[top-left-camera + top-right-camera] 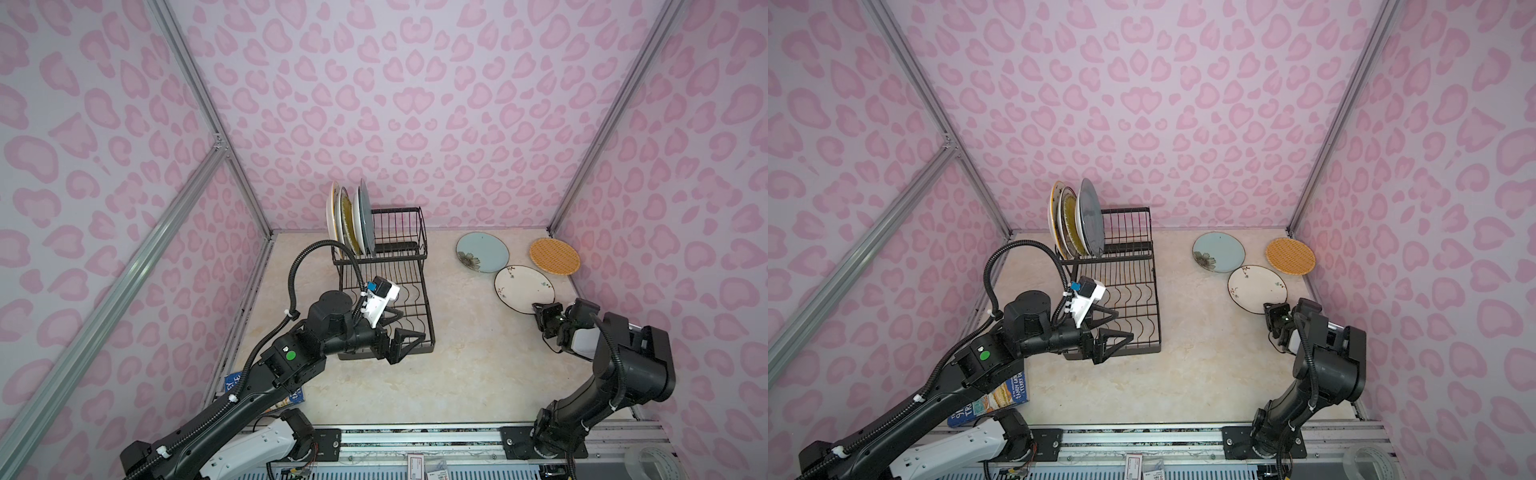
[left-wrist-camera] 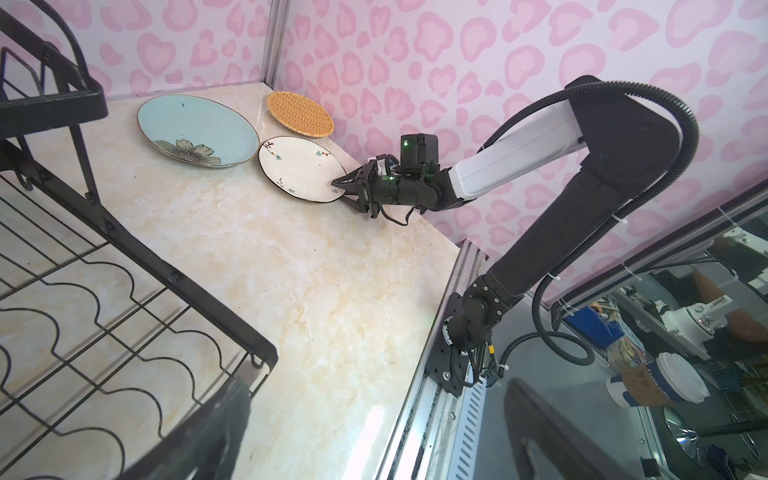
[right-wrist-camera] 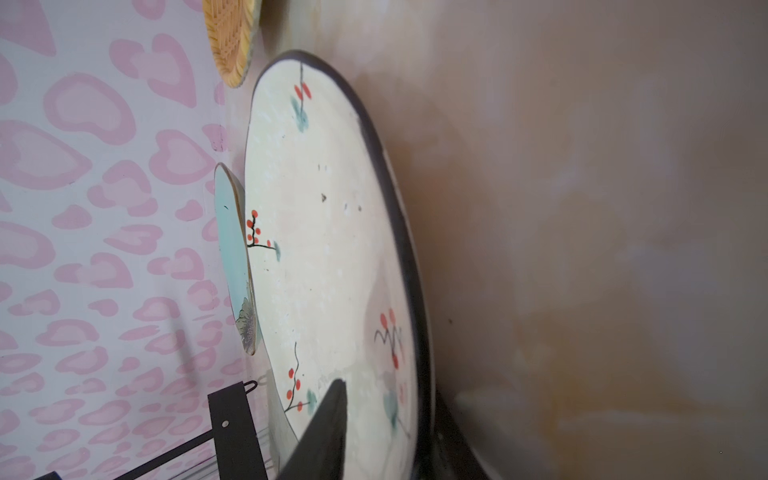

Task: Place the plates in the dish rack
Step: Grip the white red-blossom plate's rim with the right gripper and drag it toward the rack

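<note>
Five plates [image 1: 353, 220] [image 1: 1079, 220] stand on edge in the raised tier of the black dish rack [image 1: 429, 307] [image 1: 1156, 307] [image 2: 187, 270]. A pale blue flowered plate [image 1: 482, 251] [image 1: 1218, 251] [image 2: 195, 129] [image 3: 235, 257], an orange woven-look plate [image 1: 554, 256] [image 1: 1290, 256] [image 2: 300, 113] [image 3: 230, 37] and a white plate with red berries [image 1: 524, 288] [image 1: 1257, 289] [image 2: 299, 166] [image 3: 324, 249] lie flat at the back right. My right gripper [image 1: 536, 309] [image 1: 1268, 309] [image 2: 338, 189] [image 3: 390, 399] is closing on the white plate's near rim, one finger above and one beneath. Over the rack's near end my left gripper [image 1: 412, 324] [image 1: 1124, 324] [image 2: 380, 415] hangs open, holding nothing.
A blue printed box [image 1: 1000, 395] [image 1: 232, 380] lies at the front left under my left arm. The rack's long lower tray holds no plates. Pink patterned walls close in the back and both sides. A metal rail [image 1: 415, 434] runs along the table's front edge.
</note>
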You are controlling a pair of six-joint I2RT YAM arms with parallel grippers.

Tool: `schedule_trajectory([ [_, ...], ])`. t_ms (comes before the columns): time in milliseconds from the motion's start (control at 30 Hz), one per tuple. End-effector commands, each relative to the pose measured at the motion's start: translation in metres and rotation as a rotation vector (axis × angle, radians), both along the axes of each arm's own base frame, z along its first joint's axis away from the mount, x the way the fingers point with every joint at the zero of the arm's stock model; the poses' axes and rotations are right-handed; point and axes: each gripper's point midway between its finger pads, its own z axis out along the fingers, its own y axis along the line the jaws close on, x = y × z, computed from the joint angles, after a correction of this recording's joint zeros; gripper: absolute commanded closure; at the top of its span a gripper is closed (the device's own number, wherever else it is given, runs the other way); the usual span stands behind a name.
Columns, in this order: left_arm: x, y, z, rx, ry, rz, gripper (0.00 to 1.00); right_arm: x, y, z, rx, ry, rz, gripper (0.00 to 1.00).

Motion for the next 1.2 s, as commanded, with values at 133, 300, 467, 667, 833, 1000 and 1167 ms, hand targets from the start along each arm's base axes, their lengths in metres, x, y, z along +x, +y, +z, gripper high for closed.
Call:
schedule_trajectory([
  [133, 0.002, 0.001, 0.008, -0.018, -0.032, 0.008, 0.03, -0.008, 0.003, -0.017, 0.075, 0.008, -0.038, 0.94],
  [300, 0.004, 0.003, 0.008, -0.017, -0.035, 0.015, 0.03, -0.008, 0.007, -0.005, 0.1, -0.056, -0.038, 1.0],
  [467, 0.005, 0.005, 0.008, -0.016, -0.038, 0.025, 0.03, -0.015, 0.009, 0.017, 0.089, -0.102, -0.036, 1.0],
  [667, 0.006, 0.007, 0.01, -0.018, -0.047, 0.033, 0.03, -0.026, 0.022, 0.043, 0.074, -0.162, 0.011, 1.0],
  [833, 0.008, 0.01, 0.011, -0.016, -0.057, 0.049, 0.03, -0.038, 0.037, 0.061, 0.062, -0.203, 0.08, 1.0],
  [1000, 0.011, 0.012, 0.009, -0.004, -0.057, 0.066, 0.03, -0.049, 0.056, 0.089, 0.017, -0.249, 0.173, 1.0],
  [1167, 0.017, 0.02, 0.009, 0.023, -0.089, 0.118, 0.03, -0.063, 0.084, 0.112, -0.074, -0.266, 0.301, 1.0],
])
